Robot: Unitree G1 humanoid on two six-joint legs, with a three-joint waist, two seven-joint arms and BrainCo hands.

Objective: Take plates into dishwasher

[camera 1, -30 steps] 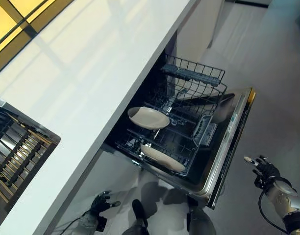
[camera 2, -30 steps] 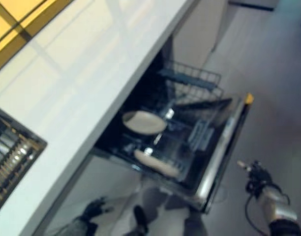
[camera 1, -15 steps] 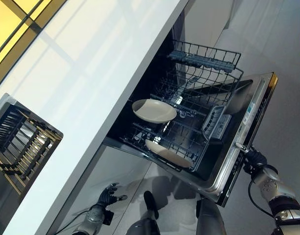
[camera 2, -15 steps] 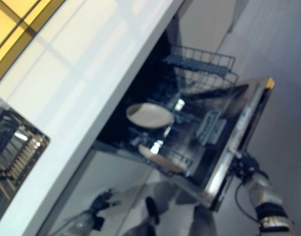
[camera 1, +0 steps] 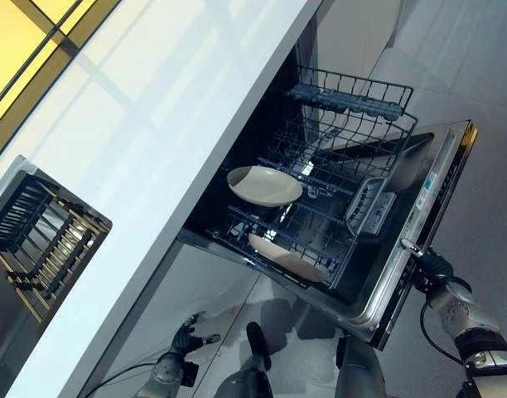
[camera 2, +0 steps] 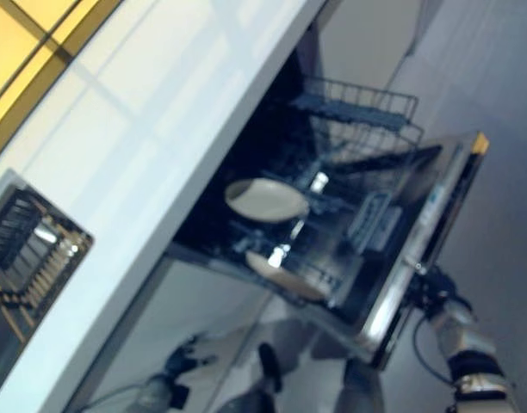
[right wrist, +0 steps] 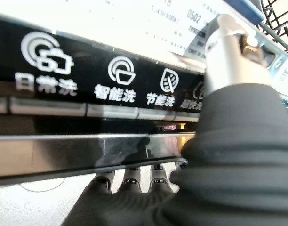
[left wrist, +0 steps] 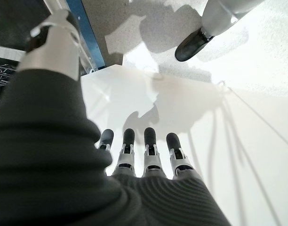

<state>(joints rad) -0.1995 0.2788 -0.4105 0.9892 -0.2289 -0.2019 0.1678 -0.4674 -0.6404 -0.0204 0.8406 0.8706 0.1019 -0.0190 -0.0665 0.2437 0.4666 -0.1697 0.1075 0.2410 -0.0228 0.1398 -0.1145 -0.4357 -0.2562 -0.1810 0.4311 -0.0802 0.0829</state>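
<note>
The dishwasher door (camera 1: 427, 215) hangs open with one wire rack pulled out. One cream plate (camera 1: 264, 186) leans in the lower rack. A second cream plate (camera 1: 288, 257) leans in the lower rack (camera 1: 320, 249). My right hand (camera 1: 432, 269) is at the door's outer top edge. In the right wrist view its thumb (right wrist: 224, 42) lies over the control strip (right wrist: 106, 89) and its fingers (right wrist: 134, 178) reach under the edge, pinching it. My left hand (camera 1: 183, 338) hangs low by the white cabinet front, with straight fingers (left wrist: 148, 146) holding nothing.
A long white countertop (camera 1: 154, 124) runs above the dishwasher. A dark wire dish rack (camera 1: 38, 240) sits at its left end. A grey cutlery basket (camera 1: 368, 207) stands in the lower rack near the door. Grey floor (camera 1: 485, 124) lies to the right of the door.
My right hand has moved in from the floor side to the door's top edge and taken hold of it. The camera has shifted a little. The plates have not moved.
</note>
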